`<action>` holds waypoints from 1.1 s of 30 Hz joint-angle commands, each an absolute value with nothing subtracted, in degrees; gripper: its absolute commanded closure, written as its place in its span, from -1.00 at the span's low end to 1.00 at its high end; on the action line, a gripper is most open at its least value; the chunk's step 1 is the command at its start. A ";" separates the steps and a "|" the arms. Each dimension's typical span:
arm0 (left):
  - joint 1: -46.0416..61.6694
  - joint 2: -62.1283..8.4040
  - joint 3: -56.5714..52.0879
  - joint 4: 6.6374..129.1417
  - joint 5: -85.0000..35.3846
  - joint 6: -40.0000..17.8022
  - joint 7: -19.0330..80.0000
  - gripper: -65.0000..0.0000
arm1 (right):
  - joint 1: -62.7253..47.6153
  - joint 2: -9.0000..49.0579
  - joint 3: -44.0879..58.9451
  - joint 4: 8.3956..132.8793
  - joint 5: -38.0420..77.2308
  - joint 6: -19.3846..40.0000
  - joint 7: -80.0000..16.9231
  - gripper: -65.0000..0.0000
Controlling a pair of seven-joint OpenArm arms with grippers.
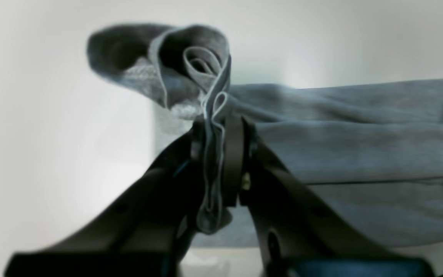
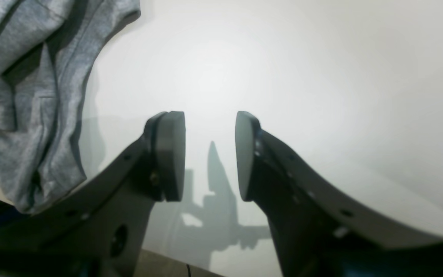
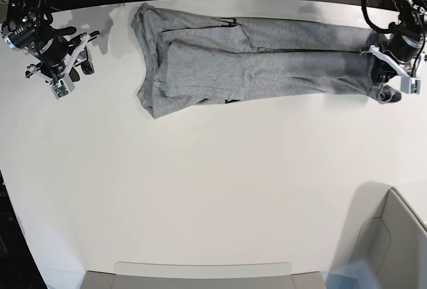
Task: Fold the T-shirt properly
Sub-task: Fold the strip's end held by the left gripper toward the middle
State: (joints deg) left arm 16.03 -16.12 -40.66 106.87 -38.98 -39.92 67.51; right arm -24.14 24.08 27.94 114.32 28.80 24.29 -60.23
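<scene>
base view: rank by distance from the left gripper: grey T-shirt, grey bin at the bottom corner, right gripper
1. Heather-grey cotton T-shirt: pinched in the left gripper, at the table's far edge.
2. Grey bin: below it, same side.
3. Right gripper: opposite end, open, off the cloth.

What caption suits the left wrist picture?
Left gripper pinching a bunched edge of the heather-grey cotton T-shirt.
</scene>
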 commanded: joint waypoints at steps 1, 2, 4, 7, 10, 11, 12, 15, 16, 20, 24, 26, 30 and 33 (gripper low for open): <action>17.19 -16.13 -39.87 108.35 -40.13 -40.00 66.07 1.00 | -23.87 24.84 28.44 115.38 29.49 24.75 -59.30 0.32; 17.63 -15.43 -38.90 108.44 -40.13 -40.00 65.98 1.00 | -23.87 24.84 28.44 115.38 29.49 24.75 -59.30 0.32; 17.98 -13.85 -37.14 108.70 -40.13 -40.00 65.89 1.00 | -23.87 24.84 28.44 115.38 29.49 24.75 -59.30 0.32; 17.98 -12.26 -35.21 108.70 -40.13 -40.00 65.89 1.00 | -23.87 24.84 28.44 115.38 29.49 24.75 -59.30 0.32; 17.98 -12.00 -31.34 108.70 -40.13 -40.00 65.89 1.00 | -23.87 24.84 28.44 115.38 29.49 24.75 -59.30 0.32; 17.98 -12.00 -30.20 108.70 -40.13 -40.00 65.80 1.00 | -23.87 24.84 28.44 115.38 29.49 24.75 -59.30 0.32; 17.98 -11.91 -29.32 108.70 -40.13 -40.00 65.54 1.00 | -23.87 24.84 28.44 115.38 29.49 24.75 -59.30 0.32; 18.24 -11.91 -27.38 108.70 -40.22 -40.00 63.25 1.00 | -23.87 24.84 28.44 115.38 29.49 24.75 -59.30 0.32; 18.33 -11.91 -26.86 109.14 -40.22 -40.00 62.64 1.00 | -23.87 24.84 28.44 115.47 29.49 24.75 -59.30 0.32; 18.42 -11.03 -26.33 110.37 -40.22 -40.00 62.37 1.00 | -23.87 24.84 28.44 115.47 29.49 24.75 -59.30 0.32; 18.95 -10.15 -26.07 110.73 -40.22 -40.00 62.37 1.00 | -23.87 24.84 28.44 115.47 29.49 24.75 -59.30 0.32; 20.09 -9.89 -26.07 110.73 -40.22 -40.00 62.37 1.00 | -23.87 24.84 28.44 115.47 29.49 24.75 -59.30 0.32; 20.44 -9.89 -26.07 110.81 -40.22 -40.00 62.11 1.00 | -23.87 24.84 28.44 115.47 29.49 24.75 -59.30 0.32; 20.44 -10.07 -24.75 110.81 -40.13 -40.00 62.20 1.00 | -23.87 24.84 28.35 115.47 29.49 24.75 -59.30 0.32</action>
